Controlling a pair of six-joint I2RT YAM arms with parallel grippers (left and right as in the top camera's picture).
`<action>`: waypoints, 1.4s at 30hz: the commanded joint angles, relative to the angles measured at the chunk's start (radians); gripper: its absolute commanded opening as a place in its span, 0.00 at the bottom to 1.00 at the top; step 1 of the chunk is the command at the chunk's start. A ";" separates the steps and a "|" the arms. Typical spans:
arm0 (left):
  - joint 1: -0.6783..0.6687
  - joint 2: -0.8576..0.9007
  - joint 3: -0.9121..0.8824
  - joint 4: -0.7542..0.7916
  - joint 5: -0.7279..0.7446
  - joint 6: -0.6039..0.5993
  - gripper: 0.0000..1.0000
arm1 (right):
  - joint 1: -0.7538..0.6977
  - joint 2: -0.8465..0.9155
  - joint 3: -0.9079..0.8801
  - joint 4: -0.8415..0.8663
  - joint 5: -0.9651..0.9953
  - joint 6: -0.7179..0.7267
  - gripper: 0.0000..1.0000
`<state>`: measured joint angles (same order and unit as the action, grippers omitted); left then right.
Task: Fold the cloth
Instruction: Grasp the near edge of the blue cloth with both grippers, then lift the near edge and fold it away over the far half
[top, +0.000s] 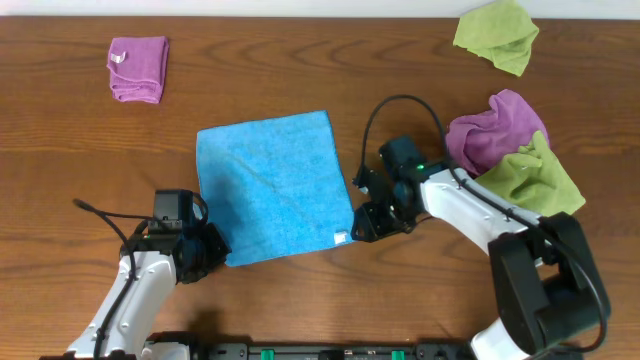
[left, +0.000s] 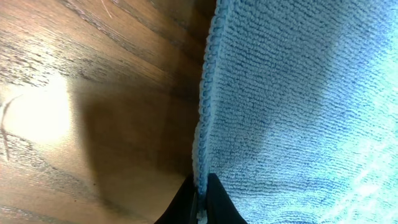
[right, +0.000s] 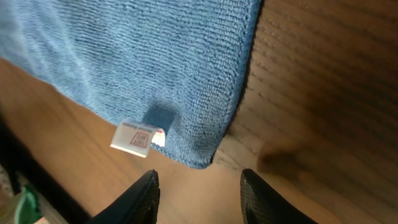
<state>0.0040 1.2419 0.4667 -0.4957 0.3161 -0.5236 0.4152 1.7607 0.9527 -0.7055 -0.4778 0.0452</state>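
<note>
1. The sky-blue cloth (top: 272, 185) lies spread flat in the middle of the wooden table (top: 300, 60), a rough square turned slightly askew, with a faint diagonal crease across it.
2. My left gripper (top: 212, 252) sits at the cloth's near-left corner. In the left wrist view my two dark fingers (left: 217, 205) are pressed together on the stitched edge of the cloth (left: 298, 112), so I am pinching that hem, low against the wood.
3. My right gripper (top: 362, 226) sits at the near-right corner. In the right wrist view its fingers (right: 144, 194) stand spread apart with nothing between them. The corner of the cloth (right: 143, 56) lies just ahead of the gap and is not yet inside it.
4. The small white tag (right: 138, 137) sticks out from the cloth's near edge just beside that corner, curling up over the cloth. From overhead it shows as a white speck (top: 341, 238) close to my right fingers.
5. The rest of the cloth looks flat on the table; I see no part lifted or folded over.
6. Well apart from my work, a folded purple cloth (top: 138, 68) lies at the far left, and a crumpled lime-green cloth (top: 497, 35) at the far right.
7. Another purple cloth (top: 492, 128) and a second lime-green cloth (top: 532, 176) lie bunched together, touching, just beyond my right arm.
</note>
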 joint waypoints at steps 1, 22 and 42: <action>0.004 0.003 -0.005 0.000 0.018 -0.001 0.06 | 0.024 0.006 -0.008 0.015 0.051 0.037 0.43; 0.004 -0.010 0.101 -0.006 0.078 -0.001 0.06 | 0.100 0.076 0.145 -0.083 0.141 0.122 0.01; 0.004 0.147 0.294 0.195 -0.087 -0.106 0.06 | 0.092 0.105 0.389 0.188 0.196 0.191 0.01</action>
<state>0.0048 1.3235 0.7502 -0.3283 0.2543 -0.6071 0.5224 1.8252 1.3296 -0.5476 -0.2878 0.1986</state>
